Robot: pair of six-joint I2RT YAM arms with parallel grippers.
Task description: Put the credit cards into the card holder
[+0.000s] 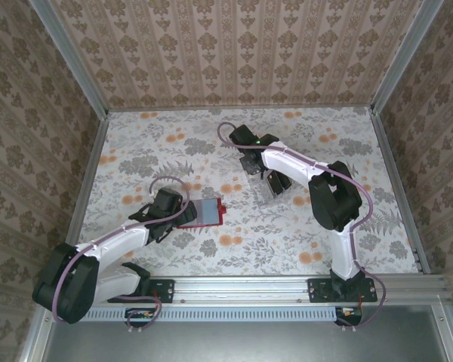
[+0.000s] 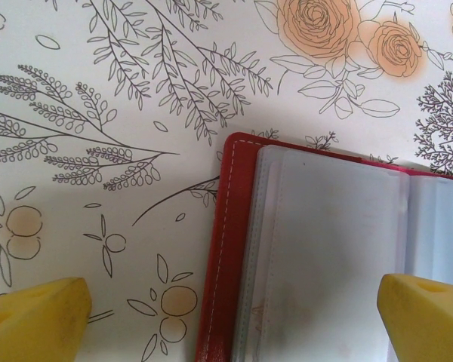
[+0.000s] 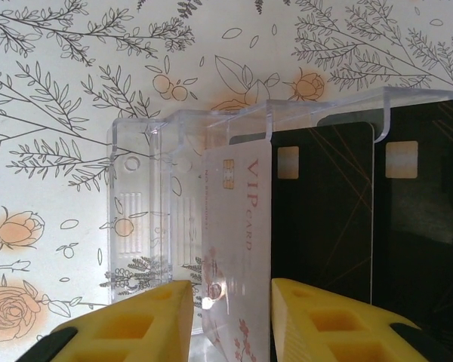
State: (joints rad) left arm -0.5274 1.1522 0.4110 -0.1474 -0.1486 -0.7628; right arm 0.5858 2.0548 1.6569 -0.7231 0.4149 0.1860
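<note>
The card holder [image 1: 205,212] is a red wallet lying open on the flowered table, pale clear pockets facing up [image 2: 325,249]. My left gripper [image 2: 234,305] is open right above its left half; one yellow finger [image 2: 41,320] hangs over bare table and the other [image 2: 426,313] over the pockets. Credit cards stand in a clear plastic tray [image 3: 147,196]: a pale pinkish card [image 3: 238,219] printed "VIP card" and two dark cards [image 3: 321,211]. My right gripper [image 3: 232,305] straddles the pale card, jaws partly open, a thin gap showing only on the left side.
The tray [image 1: 266,188] sits mid-table under the right arm, which reaches in from the near right edge. Patterned walls with metal corner posts close in the table on three sides. Open tabletop lies between the tray and the wallet.
</note>
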